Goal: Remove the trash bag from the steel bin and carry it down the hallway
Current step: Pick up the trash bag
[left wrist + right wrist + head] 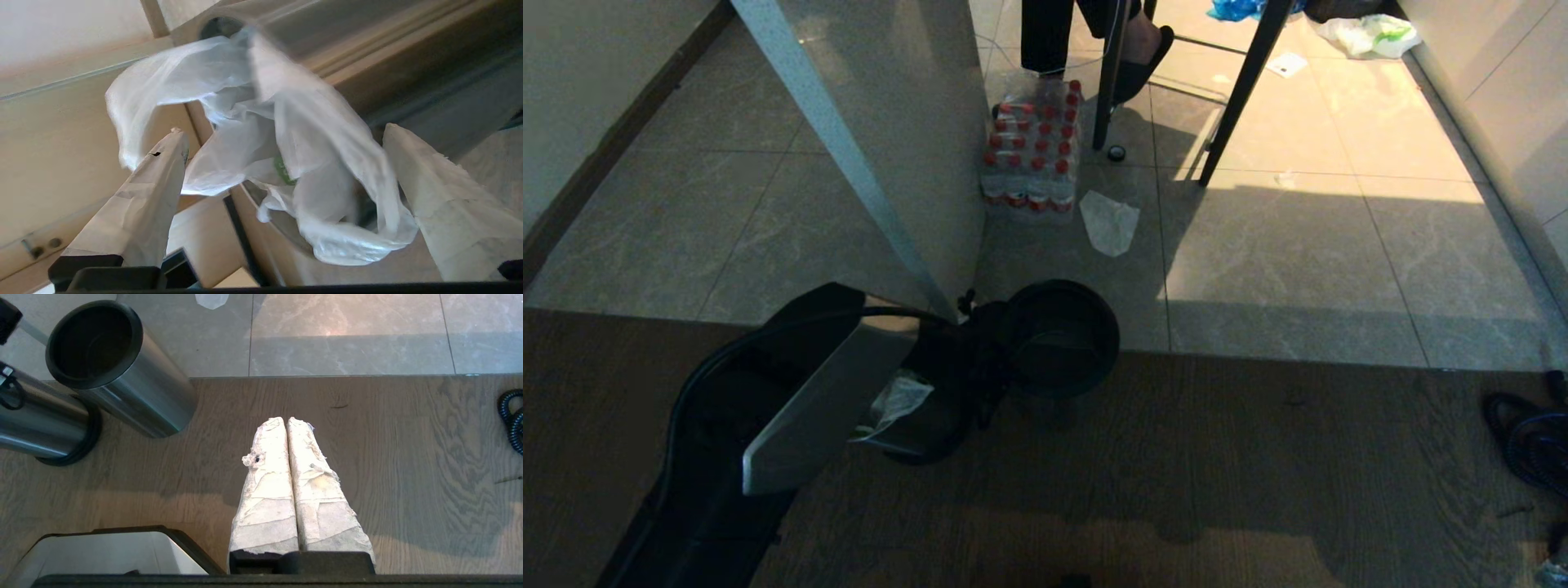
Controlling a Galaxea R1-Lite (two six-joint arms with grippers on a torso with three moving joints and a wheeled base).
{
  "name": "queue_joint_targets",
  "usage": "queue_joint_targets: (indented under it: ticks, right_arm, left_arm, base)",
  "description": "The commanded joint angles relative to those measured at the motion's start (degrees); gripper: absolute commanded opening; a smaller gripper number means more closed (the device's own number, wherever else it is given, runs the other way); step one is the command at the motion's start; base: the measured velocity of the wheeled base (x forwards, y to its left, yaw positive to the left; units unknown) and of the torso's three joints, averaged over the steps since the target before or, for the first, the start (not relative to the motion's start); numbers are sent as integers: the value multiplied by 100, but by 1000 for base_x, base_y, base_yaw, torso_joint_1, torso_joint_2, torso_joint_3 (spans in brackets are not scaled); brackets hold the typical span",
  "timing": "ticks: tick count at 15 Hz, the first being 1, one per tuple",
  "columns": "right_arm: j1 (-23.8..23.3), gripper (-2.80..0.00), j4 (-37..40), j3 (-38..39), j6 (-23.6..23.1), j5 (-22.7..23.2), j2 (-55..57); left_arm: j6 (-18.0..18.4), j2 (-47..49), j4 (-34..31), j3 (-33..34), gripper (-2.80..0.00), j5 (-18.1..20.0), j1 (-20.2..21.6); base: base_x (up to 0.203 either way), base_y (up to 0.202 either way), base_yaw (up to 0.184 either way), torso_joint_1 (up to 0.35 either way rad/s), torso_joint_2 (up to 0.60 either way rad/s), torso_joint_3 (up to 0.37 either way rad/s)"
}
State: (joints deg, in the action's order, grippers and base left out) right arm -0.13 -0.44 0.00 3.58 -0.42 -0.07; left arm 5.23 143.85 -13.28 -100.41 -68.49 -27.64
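Note:
The trash bag [286, 155] is thin, translucent and white, and it bulges up out of the steel bin [41, 428]. My left gripper [282, 130] is open, with one taped finger on each side of the bag's crumpled top. In the head view my left arm covers most of that bin, and only a scrap of the bag [894, 400] shows beside the arm's silver cover. My right gripper [286, 418] is shut and holds nothing. It hangs over the wooden floor to the right of the bins.
A second, empty bin with a black rim [1058, 335] stands against the first. Beyond are a glass partition [882, 139], a pack of bottled water [1033, 155], a white sheet [1109, 222], a seated person's legs [1127, 49] and the tiled hallway floor [1298, 261]. A coiled cable [1531, 433] lies at the right.

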Motion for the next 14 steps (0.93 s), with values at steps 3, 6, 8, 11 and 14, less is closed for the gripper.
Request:
queue_joint_targets:
  ticks: [3, 6, 8, 11, 14]
  right_arm:
    - [0, -280, 4, 0, 2, -2, -1]
    - [-4, -280, 0, 0, 2, -2, -1]
    - [-3, -280, 0, 0, 2, -2, -1]
    - [2, -280, 5, 0, 2, -2, -1]
    - [-1, -280, 0, 0, 2, -2, -1]
  left_arm:
    - [-27, -290, -12, 109, 0, -35, -5]
    - [-136, -385, -10, 207, 0, -33, -14]
    - [-159, -469, -8, 223, 0, -33, -14]
    - [-170, -561, 1, 286, 0, -33, -5]
    - [-205, -684, -2, 477, 0, -42, 22]
  base:
    - [0, 0, 0, 0, 0, 0]
    - [0, 0, 0, 0, 0, 0]
    - [0, 0, 0, 0, 0, 0]
    - [0, 0, 0, 0, 0, 0]
    - [0, 0, 0, 0, 0, 0]
